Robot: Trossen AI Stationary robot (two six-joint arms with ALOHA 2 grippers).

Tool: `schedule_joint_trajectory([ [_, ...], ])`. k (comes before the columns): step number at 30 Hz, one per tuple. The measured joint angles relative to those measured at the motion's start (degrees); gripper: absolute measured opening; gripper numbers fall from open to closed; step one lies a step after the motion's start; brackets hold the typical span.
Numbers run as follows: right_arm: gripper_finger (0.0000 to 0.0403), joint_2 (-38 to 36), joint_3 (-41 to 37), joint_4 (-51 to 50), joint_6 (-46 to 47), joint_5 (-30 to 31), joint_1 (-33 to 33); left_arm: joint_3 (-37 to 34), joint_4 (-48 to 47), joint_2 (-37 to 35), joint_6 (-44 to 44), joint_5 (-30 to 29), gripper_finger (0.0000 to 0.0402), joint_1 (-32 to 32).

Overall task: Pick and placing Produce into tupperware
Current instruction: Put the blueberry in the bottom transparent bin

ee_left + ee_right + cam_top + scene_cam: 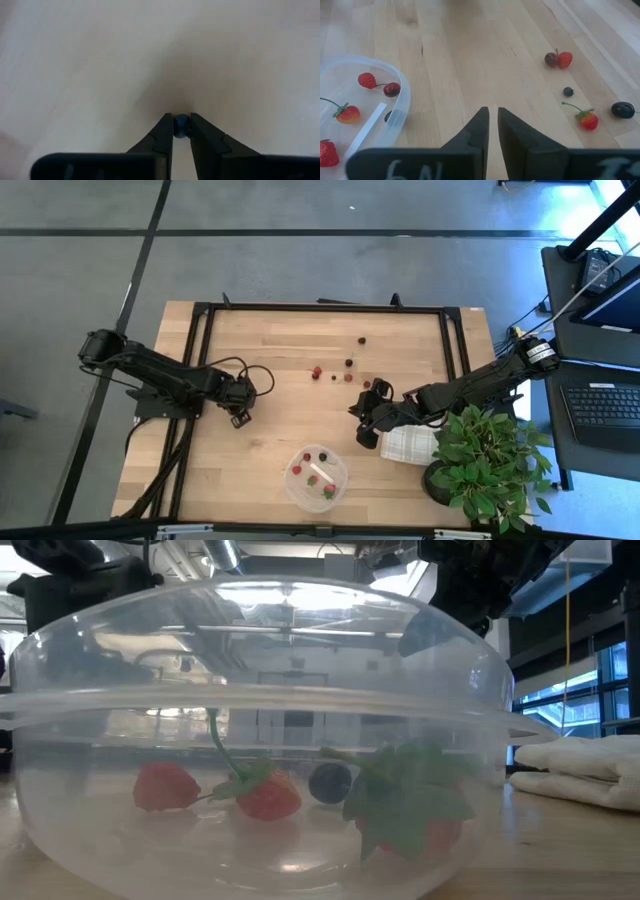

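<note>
Table (270, 340): pale wood, dark frame along its edges; wide bare boards between the arms, so open room to travel.
Potted plant (495, 455): near right corner, leaves overhang the table edge; crowds the right arm's side.
White cloth (408, 445): folded, between plant and right gripper; soft, could snag.
Tupperware (318, 477): near front edge, centre. Clear thin plastic, judged light and easy to shove; raised rim needs clearing from above. Several red pieces and a dark one already inside.
Loose produce (347, 377): scattered mid-table toward the far side, red and dark pieces, some close together. Judged tiny, light, round, apt to roll; stems offer no firm hold, so pinch across the body.
Right gripper (493, 120): above bare wood beside the tupperware; fingers nearly closed, a thin gap, nothing between them.
Left gripper (181, 127): left of centre, over bare wood; fingers pinched on a small dark blue berry (181, 126) at the tips.
</note>
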Motion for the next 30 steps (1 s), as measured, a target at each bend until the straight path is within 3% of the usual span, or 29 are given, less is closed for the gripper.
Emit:
schedule_joint_trajectory([
  [6,0.0042,0.0,0.0,0.0,0.0,0.0,0.0,5.2,7.3,-1.0,11.0,8.0,0.0034,0.0],
  [14,0.0042,0.0,0.0,0.1,0.0,0.0,0.0,8.3,32.9,-1.1,32.1,19.4,0.0035,-1.1],
  [19,0.0042,0.0,0.0,0.3,0.0,0.0,0.0,8.3,44.6,1.6,40.1,20.0,0.0032,-4.5],
  [30,0.0042,0.0,0.0,2.2,0.0,0.0,0.0,20.2,40.2,18.7,48.2,16.6,0.0032,-10.0],
])
